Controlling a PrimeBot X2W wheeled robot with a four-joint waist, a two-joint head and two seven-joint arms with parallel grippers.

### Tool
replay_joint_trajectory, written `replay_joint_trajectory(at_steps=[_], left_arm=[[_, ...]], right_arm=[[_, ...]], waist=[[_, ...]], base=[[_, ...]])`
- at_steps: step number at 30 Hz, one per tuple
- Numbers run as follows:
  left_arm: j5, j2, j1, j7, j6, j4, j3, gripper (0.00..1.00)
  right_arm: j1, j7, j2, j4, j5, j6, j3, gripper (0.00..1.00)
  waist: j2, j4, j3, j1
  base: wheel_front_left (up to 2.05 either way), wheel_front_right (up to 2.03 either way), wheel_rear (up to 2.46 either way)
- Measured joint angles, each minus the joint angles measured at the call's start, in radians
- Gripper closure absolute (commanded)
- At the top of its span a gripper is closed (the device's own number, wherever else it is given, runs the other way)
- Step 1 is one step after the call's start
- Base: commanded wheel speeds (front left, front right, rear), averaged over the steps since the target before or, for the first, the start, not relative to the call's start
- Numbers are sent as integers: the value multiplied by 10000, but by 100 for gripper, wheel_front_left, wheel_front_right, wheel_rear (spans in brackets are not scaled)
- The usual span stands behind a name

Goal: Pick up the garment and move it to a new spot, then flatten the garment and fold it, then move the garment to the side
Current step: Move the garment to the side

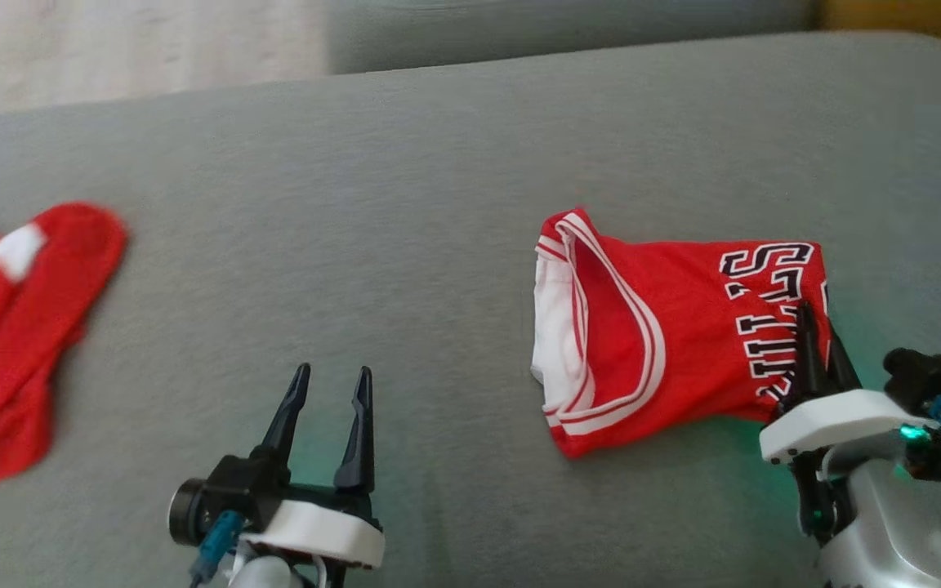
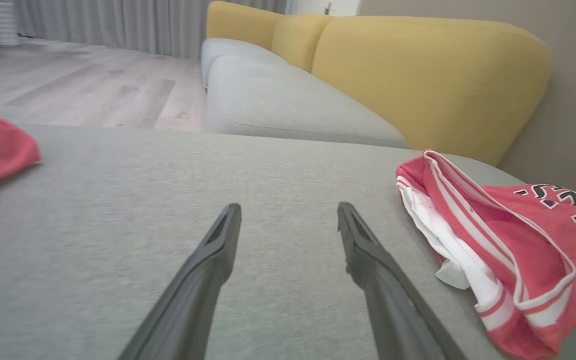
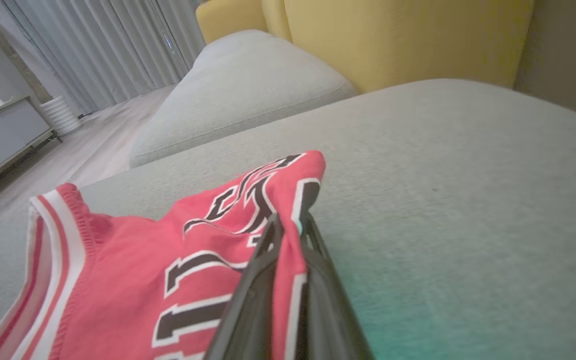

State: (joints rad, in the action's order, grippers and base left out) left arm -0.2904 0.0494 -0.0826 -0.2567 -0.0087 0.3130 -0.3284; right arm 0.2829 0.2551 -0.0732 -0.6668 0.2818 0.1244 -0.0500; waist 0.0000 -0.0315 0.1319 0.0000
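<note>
The garment (image 1: 666,335) is a red jersey with white trim and black lettering, folded on the grey cushion (image 1: 438,180) at the right. My right gripper (image 1: 815,327) is shut on the garment's right edge; in the right wrist view the red cloth (image 3: 118,280) is pinched between its fingers (image 3: 248,295). My left gripper (image 1: 332,384) stands open over bare cushion, well left of the garment, nothing between its fingers (image 2: 208,265). In the left wrist view the garment (image 2: 508,240) lies to the right.
A second red and white cloth (image 1: 13,327) lies at the cushion's left edge. Yellow sofa backs (image 2: 418,65) and another grey seat (image 2: 278,100) stand beyond. Wooden floor (image 2: 68,85) and curtains lie further off.
</note>
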Motion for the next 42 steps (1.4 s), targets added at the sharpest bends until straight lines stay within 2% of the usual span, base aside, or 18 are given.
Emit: replay_joint_trajectory(at_steps=[10, 13, 16, 23, 27, 31, 33, 39, 42], left_arm=[[12, -2, -292, 0, -13, 35, -245, 0], [33, -4, -365, 0, -19, 50, -247, 0], [31, -4, -388, 0, -104, 59, -267, 0], [31, -6, -417, 0, -98, 165, -286, 0], [161, -4, -428, 0, -102, 244, -263, 0], [416, -6, -624, 2, -121, 374, -215, 0], [489, -8, -736, 0, -146, 368, -174, 0], [539, -8, -804, 2, -186, 347, -67, 0], [537, -10, -802, 0, -178, 318, -54, 0]], right_arm=[[-316, 0, 48, 1093, 725, 0, 972, 100], [-316, 0, 71, 1256, 807, -2, 1127, 100], [-314, 0, 58, 1375, 836, -2, 1143, 100], [281, -73, -219, 1275, 1074, -2, 1335, 100], [1302, -295, -700, 943, 754, -2, 1532, 100], [2975, -667, -1557, -19, 151, -2, 1555, 100], [3651, -738, -2015, -654, -196, 0, 1239, 100], [4652, -823, -3400, -2750, -1496, -2, -706, 100], [4842, -792, -3670, -3379, -2069, -2, -1557, 100]], waist=[[0, -2413, 100, 0], [0, -2859, 180, 0], [0, -2994, 347, 0], [0, -2625, 602, 0], [0, -2364, 738, 0], [0, -1914, 967, 1], [0, -1648, 1083, 1], [0, -825, 1370, 2], [0, -492, 1457, 1]], base=[[0, 0, 0], [0, 0, 0], [0, 0, 0], [0, 0, 0], [0, 0, 0], [0, 0, 0], [0, 0, 0], [0, 0, 0], [0, 0, 0]])
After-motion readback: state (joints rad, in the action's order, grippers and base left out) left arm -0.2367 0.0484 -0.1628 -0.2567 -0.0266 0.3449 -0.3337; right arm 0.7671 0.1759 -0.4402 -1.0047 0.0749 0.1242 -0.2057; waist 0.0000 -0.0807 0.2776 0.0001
